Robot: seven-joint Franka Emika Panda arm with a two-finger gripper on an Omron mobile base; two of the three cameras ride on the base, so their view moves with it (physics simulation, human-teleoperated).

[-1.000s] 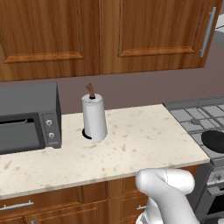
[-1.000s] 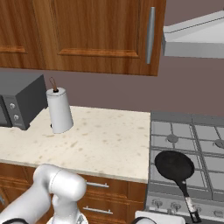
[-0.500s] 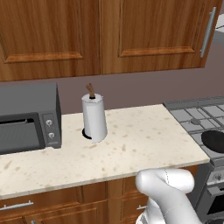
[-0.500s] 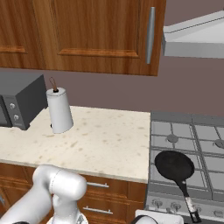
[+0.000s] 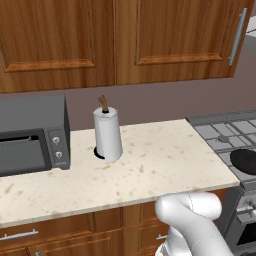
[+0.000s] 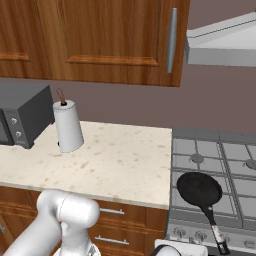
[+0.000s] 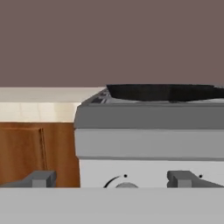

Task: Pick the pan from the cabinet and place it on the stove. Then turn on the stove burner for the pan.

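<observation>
The black pan (image 6: pixel 199 188) sits on the front left burner of the grey stove (image 6: pixel 196 146), its long handle reaching toward the front edge. The left base view catches the pan (image 5: pixel 247 161) at the right edge, on the stove (image 5: pixel 225 132). Low in front of the stove's front panel (image 7: pixel 148 131), my gripper (image 7: pixel 113 179) stands open and holds nothing. A round knob (image 7: pixel 124 184) shows between the fingertips (image 7: pixel 41 178), and the pan (image 7: pixel 162 92) appears edge-on above. Both doors of the wooden wall cabinet (image 5: pixel 115 40) (image 6: pixel 115 40) are shut.
A white paper towel roll (image 5: pixel 107 135) (image 6: pixel 67 125) stands on the speckled counter (image 5: pixel 150 165), with a dark toaster oven (image 5: pixel 30 135) (image 6: pixel 22 115) to its left. A grey range hood (image 6: pixel 222 45) hangs over the stove. Wooden drawers (image 7: pixel 35 148) lie left of the stove front.
</observation>
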